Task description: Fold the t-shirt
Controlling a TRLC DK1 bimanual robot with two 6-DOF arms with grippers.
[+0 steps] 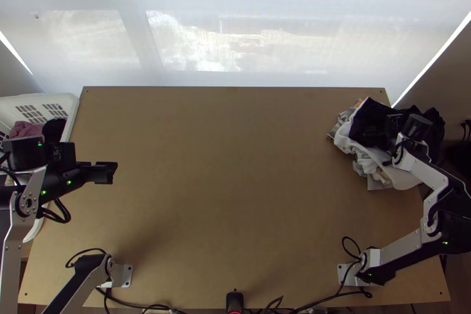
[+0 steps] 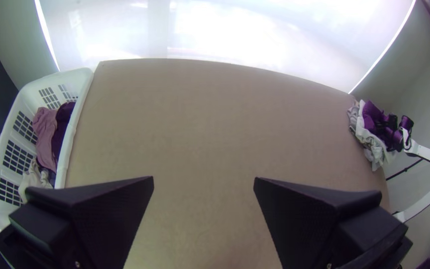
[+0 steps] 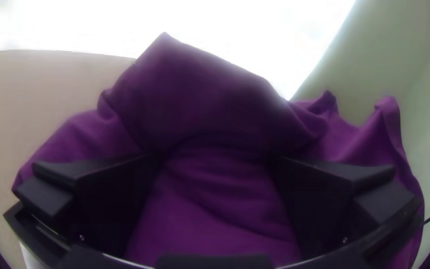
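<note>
My left gripper point(image 1: 105, 172) is over the table's left side, near the basket; in the left wrist view the left gripper point(image 2: 204, 187) stands open with bare table between its fingers. My right gripper point(image 1: 395, 131) is down at the clothes pile on the table's right edge. A dark cloth point(image 1: 370, 122) lies bunched on top of that pile; in the right wrist view the cloth point(image 3: 215, 199) looks purple and fills the gap between the spread fingers of the right gripper point(image 3: 215, 164). Which item is the t-shirt I cannot tell.
A white basket point(image 1: 72, 108) holding clothes stands at the table's left edge. Beneath the dark cloth lie white and grey garments point(image 1: 368, 161). The brown table point(image 1: 235, 167) stretches between basket and pile, with cables along its near edge.
</note>
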